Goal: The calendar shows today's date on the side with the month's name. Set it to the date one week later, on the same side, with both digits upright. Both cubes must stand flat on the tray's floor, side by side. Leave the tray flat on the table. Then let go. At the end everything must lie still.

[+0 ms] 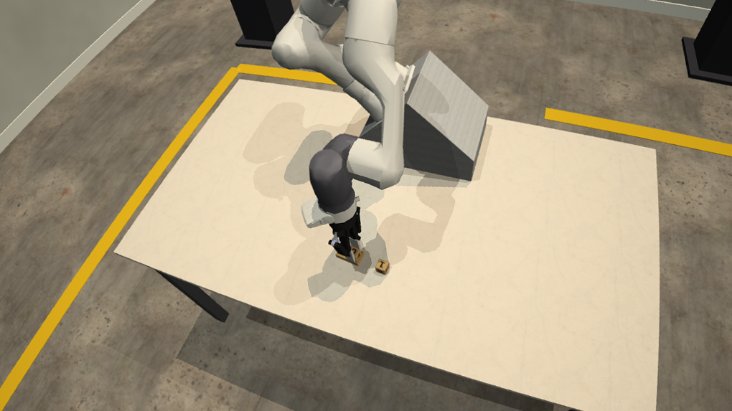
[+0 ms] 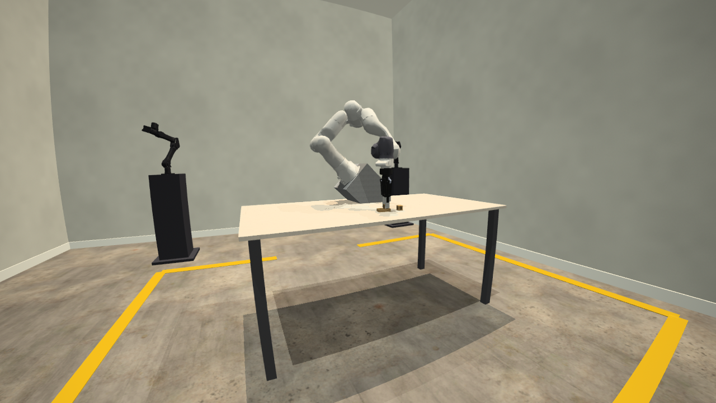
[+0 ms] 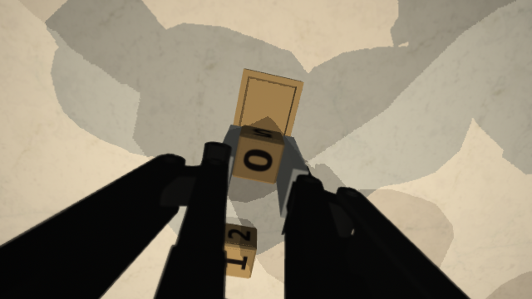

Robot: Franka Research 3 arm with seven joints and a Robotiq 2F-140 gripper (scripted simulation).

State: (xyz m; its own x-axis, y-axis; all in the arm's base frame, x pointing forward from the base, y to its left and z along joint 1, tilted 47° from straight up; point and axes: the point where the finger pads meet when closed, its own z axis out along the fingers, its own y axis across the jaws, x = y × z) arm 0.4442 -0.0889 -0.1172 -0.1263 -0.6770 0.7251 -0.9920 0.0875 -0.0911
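My gripper [image 3: 258, 149] is shut on a wooden cube [image 3: 258, 157] that shows a 0 on the face toward the wrist camera and another digit on the face above it. It holds the cube above the near end of the flat wooden tray [image 3: 268, 102], which lies empty on the table. The second cube [image 3: 239, 252] lies on the table outside the tray, showing a 2 and a 1. In the top view the gripper [image 1: 348, 246] stands over the tray [image 1: 347, 260], with the second cube [image 1: 382, 266] to its right.
The grey wedge base of the arm [image 1: 440, 118] stands on the table behind the tray. The table's front edge [image 1: 323, 334] is a short way from the cubes.
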